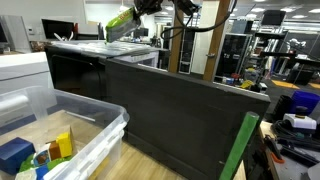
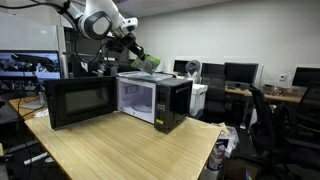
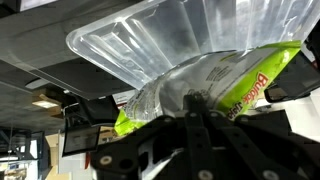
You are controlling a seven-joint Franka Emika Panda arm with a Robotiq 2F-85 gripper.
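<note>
My gripper (image 3: 197, 100) is shut on a green and silver bag with red lettering. In an exterior view the bag (image 1: 122, 20) hangs from the gripper (image 1: 145, 8) above the top of a black microwave (image 1: 75, 50). In an exterior view the gripper (image 2: 133, 48) holds the bag (image 2: 148, 63) just above the open microwave (image 2: 165, 100), near its top edge. The microwave door (image 2: 82, 102) is swung wide open.
A wooden table (image 2: 130, 150) carries the microwave. A clear plastic bin (image 1: 85, 135) with coloured toys stands in front of the microwave's open door. Office desks, monitors (image 2: 240, 72) and chairs (image 2: 270, 125) fill the background.
</note>
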